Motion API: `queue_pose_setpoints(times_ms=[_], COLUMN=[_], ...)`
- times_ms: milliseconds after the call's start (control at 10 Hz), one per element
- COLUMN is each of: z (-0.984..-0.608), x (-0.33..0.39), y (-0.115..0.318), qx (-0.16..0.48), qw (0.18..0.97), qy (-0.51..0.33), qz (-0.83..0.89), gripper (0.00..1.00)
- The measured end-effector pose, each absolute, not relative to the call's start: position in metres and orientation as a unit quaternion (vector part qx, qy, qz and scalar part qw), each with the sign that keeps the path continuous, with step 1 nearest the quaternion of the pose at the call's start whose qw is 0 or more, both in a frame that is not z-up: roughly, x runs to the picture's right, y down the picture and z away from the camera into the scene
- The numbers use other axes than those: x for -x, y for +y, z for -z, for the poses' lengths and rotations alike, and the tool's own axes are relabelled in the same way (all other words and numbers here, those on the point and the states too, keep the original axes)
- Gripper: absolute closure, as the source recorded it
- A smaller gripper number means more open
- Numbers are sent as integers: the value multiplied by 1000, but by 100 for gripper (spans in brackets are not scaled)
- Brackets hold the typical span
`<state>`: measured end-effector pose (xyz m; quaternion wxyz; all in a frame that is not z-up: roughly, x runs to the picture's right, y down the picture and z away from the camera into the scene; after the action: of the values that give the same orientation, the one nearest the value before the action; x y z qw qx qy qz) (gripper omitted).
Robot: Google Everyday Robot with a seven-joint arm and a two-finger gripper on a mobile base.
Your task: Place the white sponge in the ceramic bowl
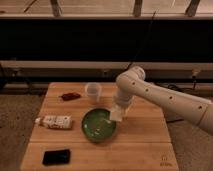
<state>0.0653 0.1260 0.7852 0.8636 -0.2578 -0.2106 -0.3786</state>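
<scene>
**Sponge at the bowl's rim**

The white sponge (116,114) sits at the tip of my gripper (117,111), a pale block hanging over the 3 o'clock edge of the ceramic bowl (98,125). It appears to be pinched in my claw, though I cannot tell whether it already touches the rim. The bowl itself is green and glossy, resting near the middle of the wooden table (140,140).

My arm (165,97) comes in from 3 o'clock, running up and leftward to a rounded elbow at about 1 o'clock from the bowl. From there the wrist turns straight down, so my gripper points at the table, just over the bowl's right side.

Outward from the bowl: a translucent white cup (93,92) stands at 12 o'clock, near but apart. A small red object (70,96) lies at 11 o'clock, beyond the cup. A white labelled bottle (54,121) lies on its side at 9 o'clock. A flat black object (56,157) rests at 8 o'clock, by the table's near edge.
</scene>
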Motion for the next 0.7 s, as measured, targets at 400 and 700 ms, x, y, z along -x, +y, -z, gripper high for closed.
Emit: queue_pose_setpoints(times_ms=[400,700], z=[-759,-756], x=[-2,24], y=[137,143], qx=[240,235], qw=[837,817], qy=[-249,-265], qz=[424,455], gripper=[100,100])
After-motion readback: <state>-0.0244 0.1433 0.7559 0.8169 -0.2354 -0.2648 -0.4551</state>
